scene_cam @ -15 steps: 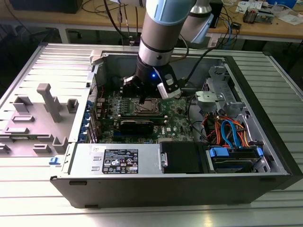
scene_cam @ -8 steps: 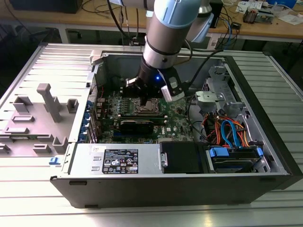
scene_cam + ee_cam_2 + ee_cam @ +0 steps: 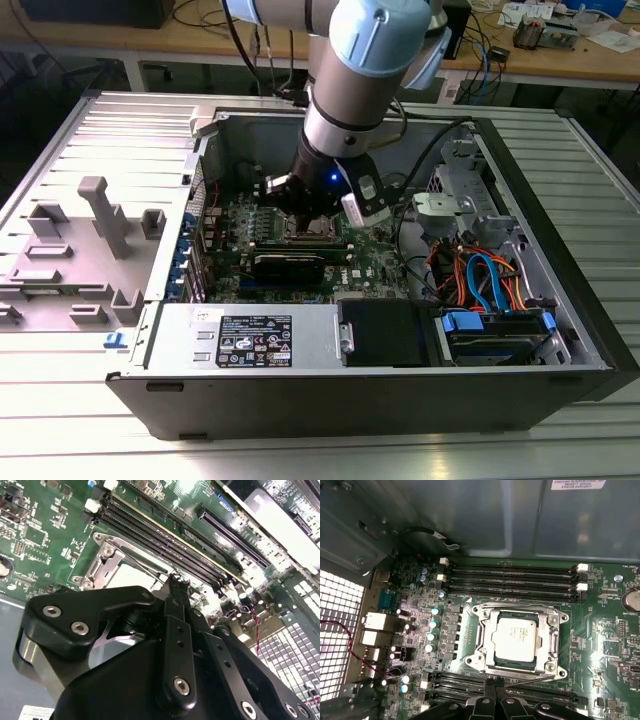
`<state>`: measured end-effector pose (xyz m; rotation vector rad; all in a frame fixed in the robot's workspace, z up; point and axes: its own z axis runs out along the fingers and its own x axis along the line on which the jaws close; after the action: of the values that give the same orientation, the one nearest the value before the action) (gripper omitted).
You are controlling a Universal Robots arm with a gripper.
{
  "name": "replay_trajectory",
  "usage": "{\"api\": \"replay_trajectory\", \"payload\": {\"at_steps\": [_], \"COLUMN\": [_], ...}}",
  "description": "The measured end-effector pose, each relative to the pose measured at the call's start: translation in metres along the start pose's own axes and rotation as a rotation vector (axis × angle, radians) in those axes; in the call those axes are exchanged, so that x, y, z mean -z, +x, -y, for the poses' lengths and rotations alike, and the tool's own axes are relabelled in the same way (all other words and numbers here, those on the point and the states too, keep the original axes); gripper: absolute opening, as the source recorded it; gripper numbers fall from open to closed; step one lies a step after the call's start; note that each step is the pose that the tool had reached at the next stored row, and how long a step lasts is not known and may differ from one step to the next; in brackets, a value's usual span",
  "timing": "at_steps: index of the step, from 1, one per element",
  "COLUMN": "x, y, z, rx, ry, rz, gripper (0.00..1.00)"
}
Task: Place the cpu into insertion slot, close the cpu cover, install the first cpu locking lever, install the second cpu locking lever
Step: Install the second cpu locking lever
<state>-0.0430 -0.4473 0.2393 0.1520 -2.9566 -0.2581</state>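
Observation:
The cpu (image 3: 515, 639) lies flat in the insertion slot (image 3: 554, 667) on the green motherboard, its silvery top showing through the cut-out of the cpu cover (image 3: 486, 630), which is down over it. A thin wire locking lever (image 3: 532, 680) runs along the socket side nearest my gripper. My gripper (image 3: 496, 686) is shut, its tips right at that lever's end beside the socket. The second wrist view shows the same fingertips (image 3: 176, 587) pressed together next to the socket's metal frame (image 3: 100, 567). In the exterior view my gripper (image 3: 308, 222) is low inside the open computer case.
Long black memory slots (image 3: 510, 577) flank the socket on two sides. A black card (image 3: 288, 266) and the power supply (image 3: 250, 340) sit at the case's front, with coloured cables (image 3: 480, 275) at the exterior view's right. Grey fixtures (image 3: 100, 215) stand outside the case.

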Motion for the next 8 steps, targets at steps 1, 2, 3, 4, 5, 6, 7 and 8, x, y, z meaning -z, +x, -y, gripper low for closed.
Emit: {"api": "replay_trajectory", "payload": {"at_steps": [1,2,3,4,5,6,7,8], "x": [-0.0015,-0.0035,-0.0046,-0.0056,-0.0070,-0.0079,-0.0088,-0.0091], "y": [0.0007,0.0020,0.0033,0.0047,0.0061,0.0068,0.0074,0.0078], "z": [0.0002,0.0003,0.0004,0.0004,0.0005,0.0007,0.0011,0.0016], "rx": [0.000,0.000,0.000,0.001,0.001,0.002,0.002,0.002], "ry": [-0.0002,-0.0007,-0.0016,-0.0032,-0.0063,-0.0084,-0.0109,-0.0130], "rz": [0.0000,0.0001,0.0001,0.0003,0.0005,0.0007,0.0010,0.0011], "gripper": [0.11,0.11,0.11,0.11,0.11,0.11,0.11,0.11]}}
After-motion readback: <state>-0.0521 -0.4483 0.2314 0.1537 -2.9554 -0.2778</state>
